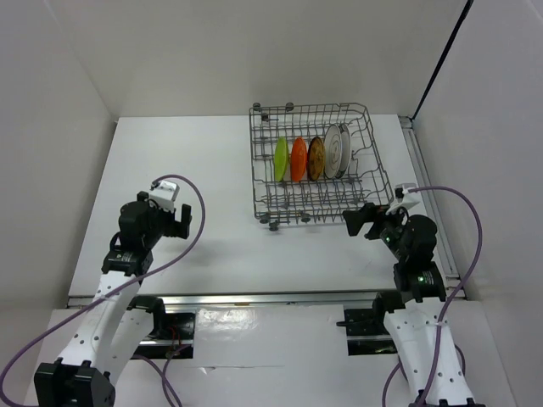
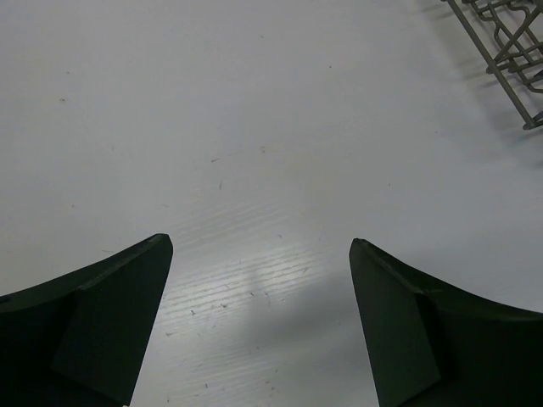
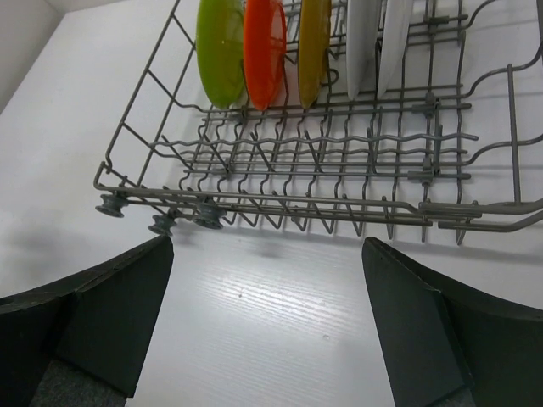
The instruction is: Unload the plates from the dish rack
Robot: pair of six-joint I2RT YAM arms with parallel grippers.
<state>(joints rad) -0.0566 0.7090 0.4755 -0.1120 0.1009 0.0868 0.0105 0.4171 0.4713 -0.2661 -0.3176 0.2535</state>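
The grey wire dish rack (image 1: 361, 191) stands at the back right of the white table. Several plates stand upright on edge in it, in a row: lime green (image 1: 280, 158), orange (image 1: 298, 158), yellow-brown (image 1: 316, 158) and white ones (image 1: 338, 151). The right wrist view shows the rack's near rail (image 3: 297, 203) and the green (image 3: 220, 51) and orange (image 3: 265, 51) plates beyond it. My right gripper (image 1: 363, 222) (image 3: 265, 242) hovers open just in front of the rack, empty. Far left of the rack, my left gripper (image 1: 177, 219) (image 2: 259, 242) is open over bare table, holding nothing.
White walls enclose the table on the left, back and right. A metal rail (image 1: 428, 195) runs along the table's right edge. The rack's corner (image 2: 505, 47) shows at the top right of the left wrist view. Small wheels (image 3: 157, 219) sit at the rack's near corner.
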